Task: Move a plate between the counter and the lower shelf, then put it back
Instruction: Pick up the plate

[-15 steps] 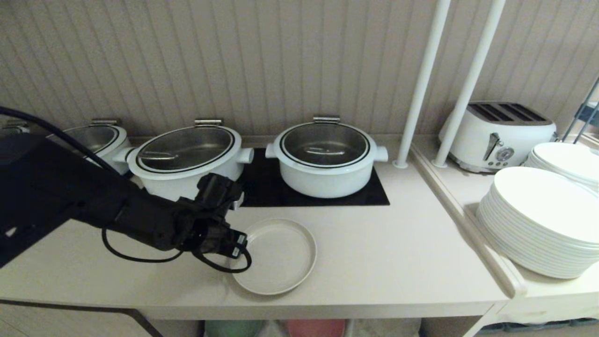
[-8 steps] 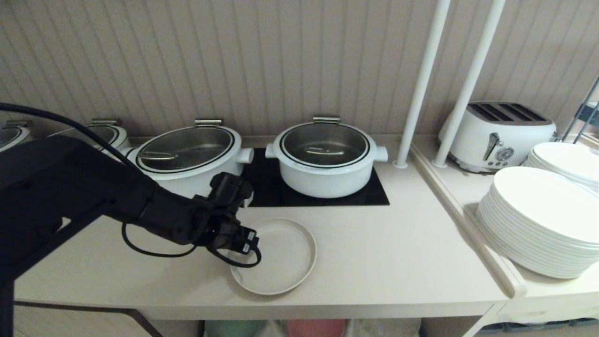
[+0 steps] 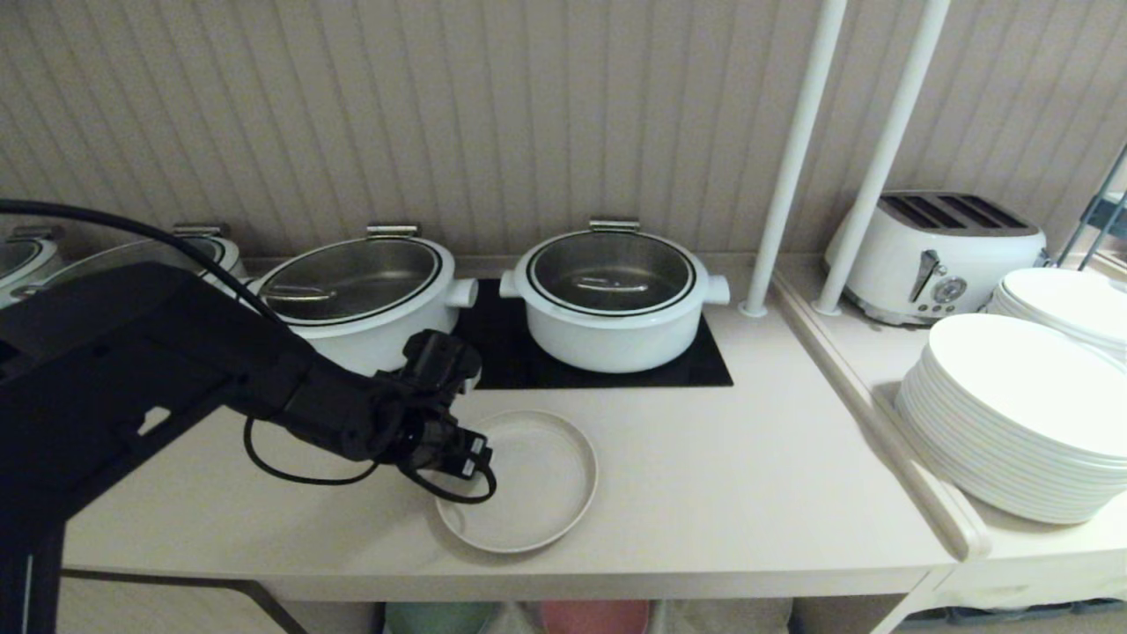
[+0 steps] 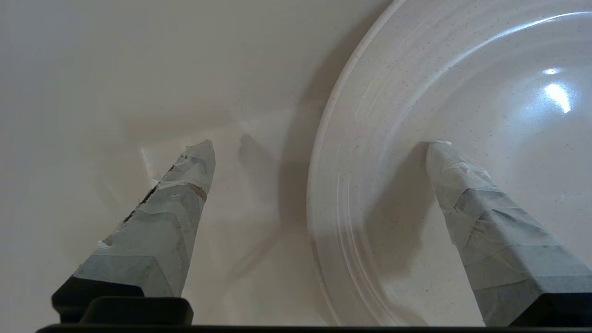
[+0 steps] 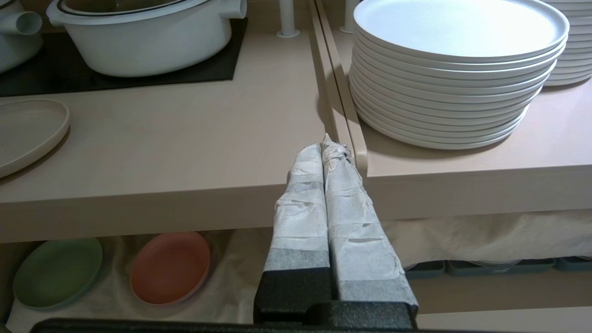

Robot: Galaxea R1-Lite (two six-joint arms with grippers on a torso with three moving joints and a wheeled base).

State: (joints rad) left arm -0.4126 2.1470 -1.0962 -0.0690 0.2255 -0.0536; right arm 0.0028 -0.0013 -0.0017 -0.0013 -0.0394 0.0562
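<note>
The left arm [image 3: 176, 370] is matte black and bulky, narrowing toward a knobbly black wrist block behind the left tool [image 3: 471, 453]. A thin black cable [image 3: 290, 475] hangs in a loop under the arm just behind that tool, and a second loop curls beneath the tool's tip. The left tool's two fingers [image 4: 175, 217] are tapered, wrapped in pale grey-white tape on black bases. The right tool [image 5: 326, 152] has the same taped fingers [image 5: 300, 217], creased and fraying at the tips, on a black mount.
</note>
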